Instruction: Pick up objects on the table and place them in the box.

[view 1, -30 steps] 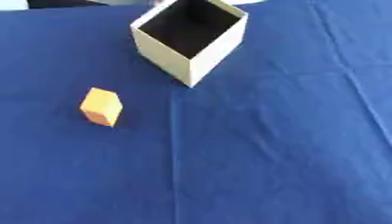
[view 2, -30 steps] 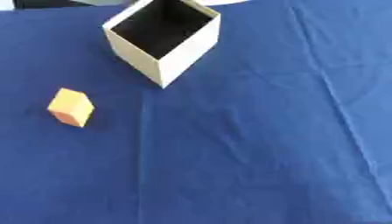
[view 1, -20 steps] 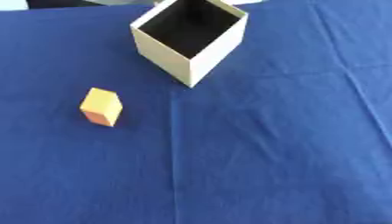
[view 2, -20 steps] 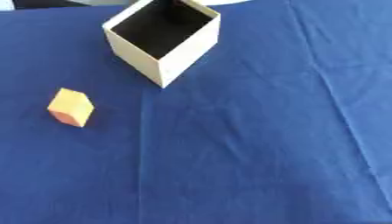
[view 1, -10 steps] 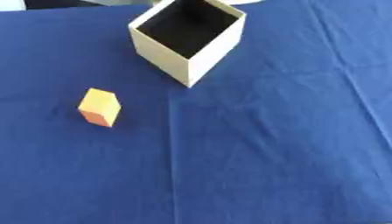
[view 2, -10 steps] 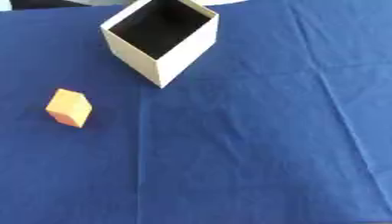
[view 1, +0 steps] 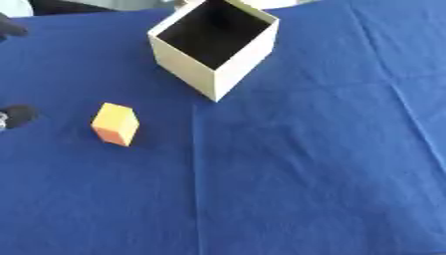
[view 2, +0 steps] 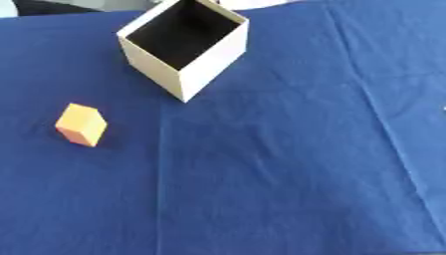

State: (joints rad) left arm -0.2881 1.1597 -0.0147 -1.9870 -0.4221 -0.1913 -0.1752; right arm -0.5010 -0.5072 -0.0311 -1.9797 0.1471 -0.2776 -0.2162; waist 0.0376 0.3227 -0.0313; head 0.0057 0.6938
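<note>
Left eye view: open cream box, dark inside, stands on blue cloth. Orange block lies on cloth nearer than box and to its left, apart from it. Left hand shows as dark tips at left edge, left of block, not touching; finger state cannot be told.

Right eye view: block sits left of box, nearer; no hand visible.
</note>
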